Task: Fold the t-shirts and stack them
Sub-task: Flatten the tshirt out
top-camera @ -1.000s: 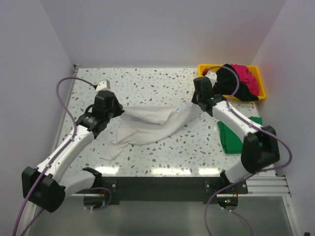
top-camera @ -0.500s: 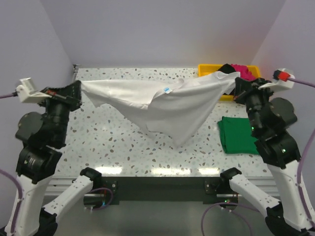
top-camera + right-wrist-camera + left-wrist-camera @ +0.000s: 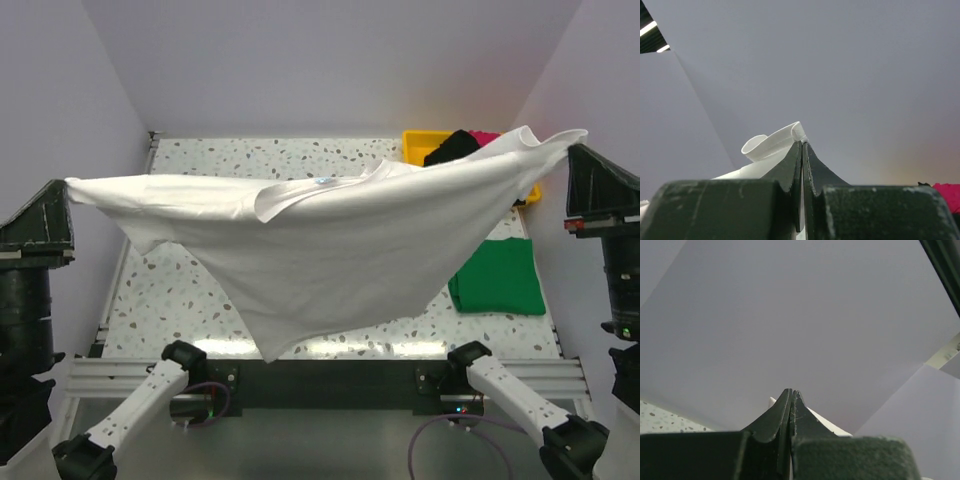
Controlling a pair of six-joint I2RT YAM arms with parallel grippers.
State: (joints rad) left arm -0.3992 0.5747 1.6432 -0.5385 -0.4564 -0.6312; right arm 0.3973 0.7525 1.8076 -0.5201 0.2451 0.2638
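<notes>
You've got the left pincer (image 3: 791, 391) and right pincer (image 3: 802, 142) each clamped on an edge of the white t-shirt (image 3: 330, 240), spread between them above the desk (image 3: 180, 290), green t-shirt (image 3: 497, 277) folded flat near right, black t-shirt (image 3: 455, 147) in the far-right yellow tray (image 3: 418, 139).

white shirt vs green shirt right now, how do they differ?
The white shirt hangs stretched in the air above the table; the green shirt lies on it. The white shirt is unfolded, sagging to a point; the green shirt is folded into a neat rectangle. Both are plain, single-colour shirts.
</notes>
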